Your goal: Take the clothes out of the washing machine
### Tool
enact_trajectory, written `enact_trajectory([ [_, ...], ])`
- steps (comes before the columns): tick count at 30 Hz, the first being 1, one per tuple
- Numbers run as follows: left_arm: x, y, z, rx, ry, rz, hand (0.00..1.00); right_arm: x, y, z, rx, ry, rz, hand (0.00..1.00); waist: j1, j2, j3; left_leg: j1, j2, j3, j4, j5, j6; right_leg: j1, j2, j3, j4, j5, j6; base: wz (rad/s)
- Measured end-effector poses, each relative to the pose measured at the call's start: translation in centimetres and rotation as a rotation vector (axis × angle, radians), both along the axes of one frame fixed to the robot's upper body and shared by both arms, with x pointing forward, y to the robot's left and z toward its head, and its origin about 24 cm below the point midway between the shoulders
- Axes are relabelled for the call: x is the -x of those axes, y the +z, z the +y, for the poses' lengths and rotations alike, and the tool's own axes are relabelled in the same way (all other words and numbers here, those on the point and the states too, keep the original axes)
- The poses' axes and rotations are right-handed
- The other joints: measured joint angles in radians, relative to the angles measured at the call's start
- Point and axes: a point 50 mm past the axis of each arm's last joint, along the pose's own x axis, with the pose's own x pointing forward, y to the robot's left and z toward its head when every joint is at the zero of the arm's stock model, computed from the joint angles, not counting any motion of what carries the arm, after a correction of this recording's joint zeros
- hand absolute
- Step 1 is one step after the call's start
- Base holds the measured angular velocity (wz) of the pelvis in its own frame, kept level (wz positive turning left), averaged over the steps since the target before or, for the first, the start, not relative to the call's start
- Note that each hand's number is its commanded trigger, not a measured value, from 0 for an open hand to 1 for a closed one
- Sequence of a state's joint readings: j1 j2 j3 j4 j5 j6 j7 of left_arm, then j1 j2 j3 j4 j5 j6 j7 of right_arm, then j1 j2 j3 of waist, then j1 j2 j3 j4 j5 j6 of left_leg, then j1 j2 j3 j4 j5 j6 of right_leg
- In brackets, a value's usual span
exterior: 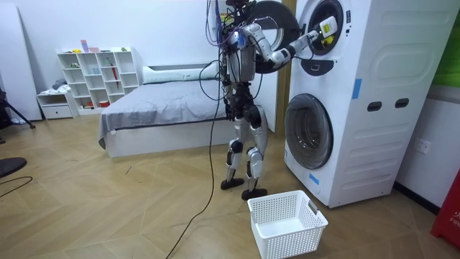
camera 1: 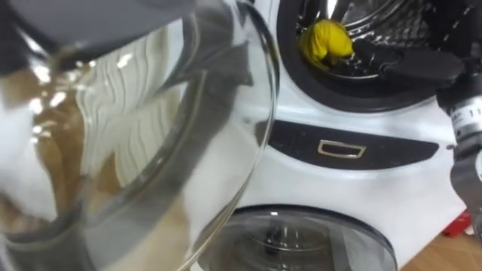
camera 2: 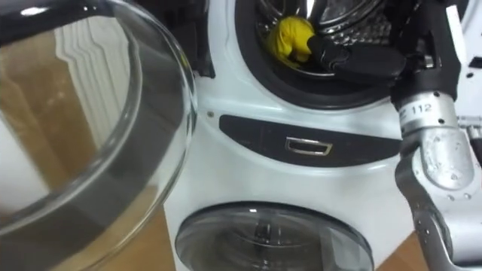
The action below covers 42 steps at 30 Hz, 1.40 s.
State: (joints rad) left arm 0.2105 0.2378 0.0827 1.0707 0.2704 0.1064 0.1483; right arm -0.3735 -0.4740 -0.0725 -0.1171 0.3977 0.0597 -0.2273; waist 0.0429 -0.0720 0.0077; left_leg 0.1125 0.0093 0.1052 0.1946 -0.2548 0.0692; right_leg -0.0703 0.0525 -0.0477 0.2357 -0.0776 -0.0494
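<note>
Washing machine [exterior: 374,144]: white, two stacked units, the robot standing close before it.
Upper drum [camera 1: 376,26]: open; its glass door [camera 1: 151,135] swung out to the near left.
Yellow cloth [camera 1: 324,41]: bunched at the drum's front lip, left side, inside the opening.
Right hand [camera 1: 403,66]: reached into the drum from the right, its tip against the cloth; whether it grips cannot be told.
Lower door [camera 1: 301,241]: closed, below a dark panel [camera 1: 354,147].
Laundry basket [exterior: 291,241]: white, on the floor near the robot's feet.
</note>
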Motion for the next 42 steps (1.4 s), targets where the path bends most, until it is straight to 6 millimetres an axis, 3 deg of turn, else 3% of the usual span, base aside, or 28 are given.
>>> enact_trajectory([
  [3,-0.5,0.3,0.3,-0.013,0.009,-0.019,0.00,0.1,0.2,-0.5,-0.012,-0.011,-0.005,0.00,-0.016,-0.022,-0.0027,-0.003,0.000,-0.025,-0.006,-0.003,-0.005,0.007,-0.003,-0.028,-0.001,-0.005,-0.004,0.23],
  [7,-0.2,0.3,0.3,-0.012,0.013,-0.015,0.00,-0.1,-0.1,-1.4,-0.026,-0.030,0.022,0.00,-0.017,-0.031,-0.0075,0.005,0.005,-0.037,-0.004,-0.005,-0.009,0.032,-0.001,-0.038,-0.024,-0.005,-0.004,0.13],
  [16,0.7,0.5,0.8,-0.013,0.012,0.006,0.00,-1.1,0.0,-2.0,0.051,0.001,0.059,0.00,-0.009,-0.025,-0.0049,0.006,0.006,-0.039,-0.006,-0.005,-0.009,0.035,-0.001,-0.051,-0.031,-0.003,-0.007,0.00],
  [21,1.1,0.5,0.8,-0.015,0.018,0.036,0.00,-2.8,0.2,-1.9,0.148,-0.010,0.113,0.00,0.003,-0.020,-0.0029,0.006,0.008,-0.040,-0.006,-0.004,-0.010,0.035,-0.001,-0.061,-0.031,-0.003,-0.007,0.00],
  [27,-0.1,0.5,0.9,-0.020,0.009,0.016,0.00,-5.0,-0.7,-2.8,0.254,-0.040,0.247,0.00,0.025,-0.024,-0.0060,-0.004,0.009,-0.059,-0.008,-0.004,-0.012,0.031,-0.003,-0.093,-0.032,-0.003,-0.007,0.08],
  [36,0.1,0.5,1.0,-0.007,0.015,0.043,0.00,-6.3,-0.6,-2.5,0.480,-0.065,0.339,0.00,0.044,-0.048,-0.0151,0.005,0.014,-0.083,-0.001,-0.001,-0.015,0.048,-0.002,-0.120,-0.037,-0.003,-0.008,0.08],
  [42,0.3,0.6,1.2,-0.006,0.019,0.047,0.00,-6.3,-0.7,-2.4,0.572,-0.063,0.365,0.00,0.053,-0.071,-0.0132,0.003,0.009,-0.086,0.001,-0.001,-0.015,0.057,-0.006,-0.120,-0.051,-0.003,-0.008,0.02],
])
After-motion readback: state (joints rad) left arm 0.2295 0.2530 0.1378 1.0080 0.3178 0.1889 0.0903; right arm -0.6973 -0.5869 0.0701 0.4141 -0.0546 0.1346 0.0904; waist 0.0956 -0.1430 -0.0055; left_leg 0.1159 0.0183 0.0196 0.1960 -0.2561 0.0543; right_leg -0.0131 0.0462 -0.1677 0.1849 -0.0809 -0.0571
